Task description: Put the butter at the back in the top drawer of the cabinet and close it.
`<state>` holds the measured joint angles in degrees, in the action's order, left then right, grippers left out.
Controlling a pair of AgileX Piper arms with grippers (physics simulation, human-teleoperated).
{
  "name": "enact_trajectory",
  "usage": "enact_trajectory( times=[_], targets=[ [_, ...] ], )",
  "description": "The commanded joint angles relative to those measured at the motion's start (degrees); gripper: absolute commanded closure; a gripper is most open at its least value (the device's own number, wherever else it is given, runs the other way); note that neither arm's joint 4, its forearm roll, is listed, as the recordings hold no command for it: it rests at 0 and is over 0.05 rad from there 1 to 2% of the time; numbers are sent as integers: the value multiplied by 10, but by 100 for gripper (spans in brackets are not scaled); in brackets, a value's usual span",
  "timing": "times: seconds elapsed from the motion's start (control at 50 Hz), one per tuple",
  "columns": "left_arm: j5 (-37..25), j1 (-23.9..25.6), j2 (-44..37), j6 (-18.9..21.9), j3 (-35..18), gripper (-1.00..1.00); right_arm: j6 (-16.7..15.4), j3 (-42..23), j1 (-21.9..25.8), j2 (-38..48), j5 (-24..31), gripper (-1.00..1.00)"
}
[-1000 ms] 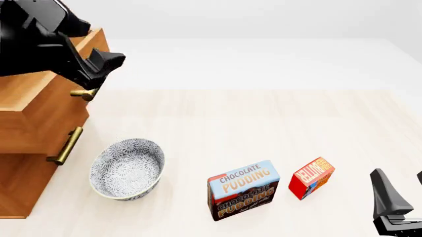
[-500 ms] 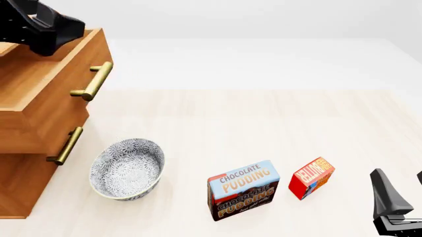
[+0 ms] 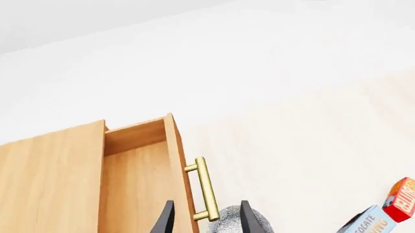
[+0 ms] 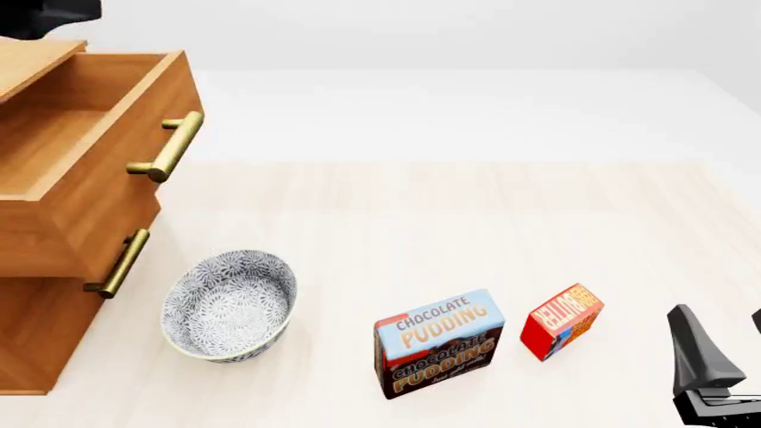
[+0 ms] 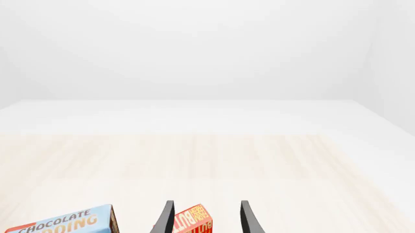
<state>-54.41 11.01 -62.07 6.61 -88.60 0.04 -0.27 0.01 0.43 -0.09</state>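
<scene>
On table, one butter (image 4: pixel 561 333), one bowl (image 4: pixel 230 306)

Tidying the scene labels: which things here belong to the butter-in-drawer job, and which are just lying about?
Job: butter, top drawer pulled open, cabinet, right gripper nearest the butter.
Lying about: Chocolate Pudding box, patterned bowl.

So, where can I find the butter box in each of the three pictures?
Front view: the butter stands near the lower right, just right of the pudding box.
Left wrist view: a red corner of it shows at the right edge.
Right wrist view: it shows at the bottom edge, between the two fingers.
Shared landmark: the pudding box beside it.
</scene>
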Motion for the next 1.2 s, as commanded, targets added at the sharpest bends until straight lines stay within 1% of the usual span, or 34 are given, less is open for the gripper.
enact_trajectory(
  times=[0.02,0.04,0.08,0.1,0.14,0.16,0.2,0.24,0.28,0.34,0.4,0.46,0.66,0.7,0.74,0.78,0.98,1.0,1.04,1.2],
  targets=[
    [-15,-5,-21,-70,-11,-100,0,0,0,0,0,-100],
    [-12,-14,-18,-66,-9,-100,0,0,0,0,0,-100],
    [-11,-5,-24,-81,-6,-100,0,0,0,0,0,-100],
    [-8,-9,-23,-83,-5,-100,0,0,0,0,0,-100],
    [-9,-11,-25,-99,-7,-100,0,0,0,0,0,-100],
    [-11,-23,-21,-95,-9,-100,0,0,0,0,0,-100],
    [-12,-20,-20,-110,-8,-100,0,0,0,0,0,-100],
    [-11,-30,-15,-107,-3,-100,0,0,0,0,0,-100],
    [-6,-31,-11,-112,9,-100,0,0,0,0,0,-100],
    [-4,-30,-10,-119,13,-100,0,0,0,0,0,-100],
    [7,-28,-10,-120,37,-100,0,0,0,0,0,-100],
    [12,-34,-7,-118,47,-100,0,0,0,0,0,-100],
    [16,-42,-4,-120,58,-100,0,0,0,0,0,-100],
    [21,-53,1,-117,68,-100,0,0,0,0,0,-100],
    [22,-50,1,-122,70,-100,0,0,0,0,0,-100],
    [24,-57,2,-117,74,-100,0,0,0,0,0,-100],
    [30,-59,0,-118,82,-100,0,0,0,0,0,-100],
    [38,-61,-2,-113,94,-100,0,0,0,0,0,-100],
    [40,-67,-2,-107,95,-100,0,0,0,0,0,-100],
    [42,-61,-6,-111,100,-100,0,0,0,0,0,-100]
  ],
)
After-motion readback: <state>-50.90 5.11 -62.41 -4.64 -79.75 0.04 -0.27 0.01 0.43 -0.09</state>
